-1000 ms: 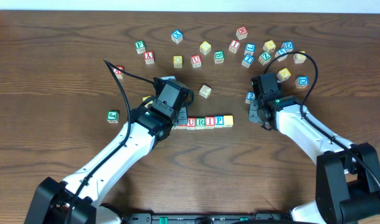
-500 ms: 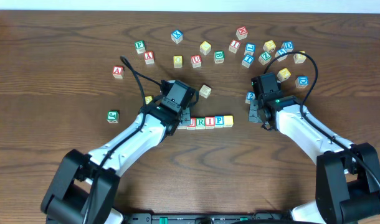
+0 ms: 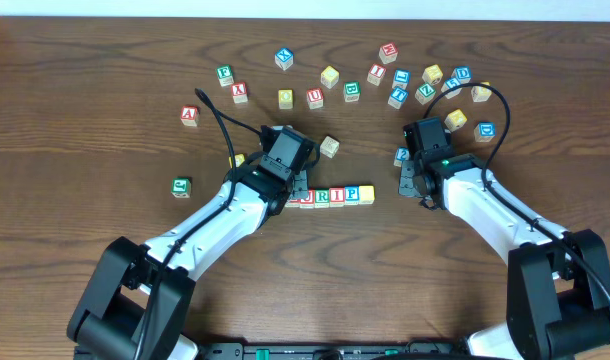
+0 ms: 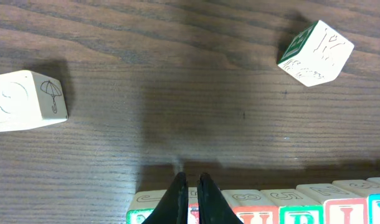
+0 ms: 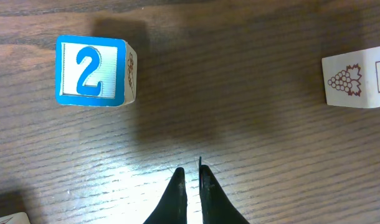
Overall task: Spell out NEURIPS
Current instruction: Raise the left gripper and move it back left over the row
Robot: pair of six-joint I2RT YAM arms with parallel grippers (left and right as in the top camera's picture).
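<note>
A row of letter blocks (image 3: 330, 195) lies mid-table, its visible letters reading U, R, I, P. My left gripper (image 3: 295, 190) is shut and empty, its tips over the row's left end. In the left wrist view the shut fingers (image 4: 190, 182) sit over a block between a green-faced block (image 4: 146, 208) and a red U block (image 4: 258, 208). My right gripper (image 3: 409, 182) is shut and empty, to the right of the row. In the right wrist view its fingers (image 5: 190, 175) point at bare wood below a blue 2 block (image 5: 93, 71).
Many loose letter blocks (image 3: 385, 85) are scattered across the back. A K block (image 4: 314, 53) and an umbrella block (image 4: 28, 99) lie just beyond the row. A green block (image 3: 181, 186) and a red A block (image 3: 189, 114) sit at the left. A grape block (image 5: 358, 78) lies right of the right gripper.
My left arm has come down a little, its gripper still at the row's left end. The right arm has not moved.
</note>
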